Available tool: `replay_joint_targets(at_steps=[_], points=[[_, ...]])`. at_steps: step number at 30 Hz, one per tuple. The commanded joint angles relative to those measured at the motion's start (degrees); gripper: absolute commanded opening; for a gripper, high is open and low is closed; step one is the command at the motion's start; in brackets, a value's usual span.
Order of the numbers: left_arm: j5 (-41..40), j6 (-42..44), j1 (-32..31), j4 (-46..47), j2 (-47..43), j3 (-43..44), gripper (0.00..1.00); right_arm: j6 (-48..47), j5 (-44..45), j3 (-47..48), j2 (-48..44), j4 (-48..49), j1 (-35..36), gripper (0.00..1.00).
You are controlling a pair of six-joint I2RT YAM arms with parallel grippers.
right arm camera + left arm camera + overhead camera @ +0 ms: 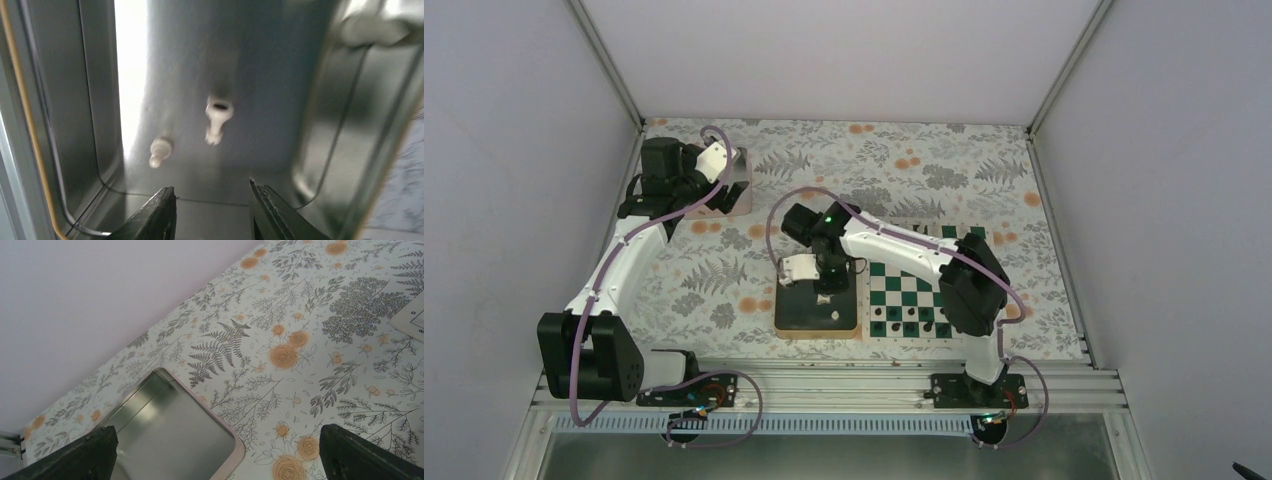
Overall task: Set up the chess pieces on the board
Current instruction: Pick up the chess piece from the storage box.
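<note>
Two white chess pieces lie on their sides on the tray floor in the right wrist view, one in the middle point(218, 119) and one to its left point(160, 151). My right gripper point(212, 202) is open and empty, several centimetres above the floor of the gold-rimmed tray point(790, 322), short of both pieces. In the top view it point(827, 286) hangs over that tray, left of the green and white board point(902, 283). My left gripper point(220, 460) is open and empty over a silver tin point(175, 440) at the far left.
Black pieces point(894, 327) stand on the board's near rows. The silver tin point(740, 186) lies on the floral cloth at the back left. The board's corner point(412, 320) shows at the left wrist view's right edge. Enclosure walls stand on both sides.
</note>
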Motion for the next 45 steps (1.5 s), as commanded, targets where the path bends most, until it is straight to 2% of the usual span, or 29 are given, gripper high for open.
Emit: replay_joint_targets(at_steps=[1, 9, 39, 45], points=[[0.96, 0.72, 0.22, 0.48, -0.57, -0.04, 1.00, 2.69, -0.66, -5.08, -1.39, -1.48, 0.43, 0.40], [1.03, 0.70, 0.20, 0.12, -0.02, 0.45, 1.00, 4.86, -3.37, -12.29, -2.42, 4.69, 1.75, 0.41], [1.00, 0.76, 0.21, 0.14, -0.08, 0.34, 1.00, 4.22, -5.12, -13.53, 1.29, 7.19, 2.83, 0.38], [0.99, 0.77, 0.22, 0.21, -0.20, 0.25, 1.00, 4.23, -4.71, -13.44, 2.26, 7.44, 2.75, 0.34]])
